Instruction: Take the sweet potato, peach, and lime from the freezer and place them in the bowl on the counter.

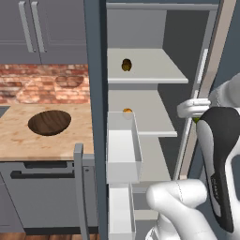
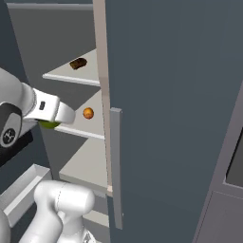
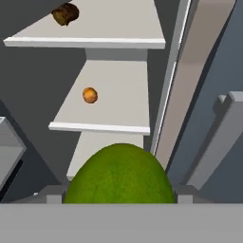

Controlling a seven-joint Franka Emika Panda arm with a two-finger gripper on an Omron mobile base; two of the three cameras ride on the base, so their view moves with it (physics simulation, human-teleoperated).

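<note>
1. My jaws [image 3: 121, 197] are gripping the lime [image 3: 118, 175]; in the hand view it sits between the two finger tips, and in the right base view a sliver of green shows under my hand, just outside the open freezer [image 1: 96, 70].
2. The bowl [image 1: 49, 122] on the desk [image 1: 28, 145] holds nothing, so none of the three is delivered yet (the lime is merely in hand).
3. Left to fetch: the sweet potato [image 1: 126, 64] on the upper shelf [image 1: 154, 70], and the peach [image 2: 88, 113] on the shelf below it.
4. The lime looks slightly egg-shaped from here, its long axis running away from my hand toward the shelves. The sweet potato lies on its side, long axis roughly across its shelf; the peach is round, no axis to speak of.
</note>
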